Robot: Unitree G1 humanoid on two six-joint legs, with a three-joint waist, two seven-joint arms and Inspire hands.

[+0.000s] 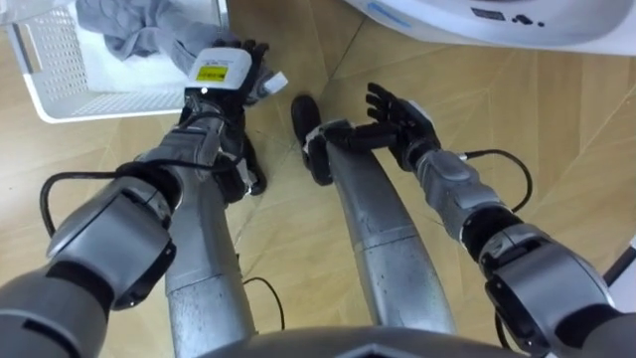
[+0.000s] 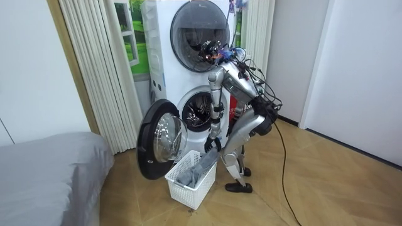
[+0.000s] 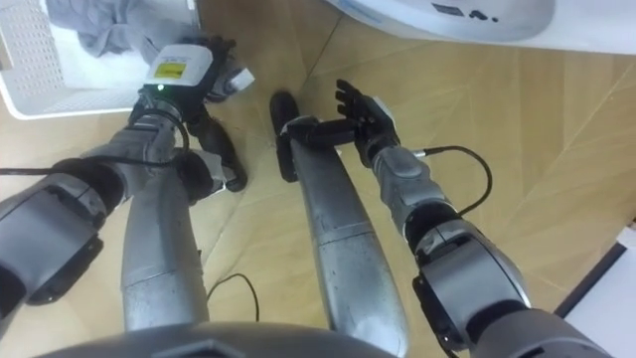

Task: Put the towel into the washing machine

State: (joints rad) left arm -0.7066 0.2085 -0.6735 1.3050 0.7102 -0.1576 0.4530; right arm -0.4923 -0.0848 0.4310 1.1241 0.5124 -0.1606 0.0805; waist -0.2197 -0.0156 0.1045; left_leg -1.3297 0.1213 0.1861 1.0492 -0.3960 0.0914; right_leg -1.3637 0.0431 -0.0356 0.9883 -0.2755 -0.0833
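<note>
While left hand (image 1: 224,70) clutches grey towel (image 1: 139,30) in white basket (image 1: 50,70), right hand (image 1: 397,114) splayed.

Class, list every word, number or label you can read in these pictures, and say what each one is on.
Yellow label on the left hand: print too small to read.
Dark marks on the washing machine panel: too blurred to read.
No text is legible.
</note>
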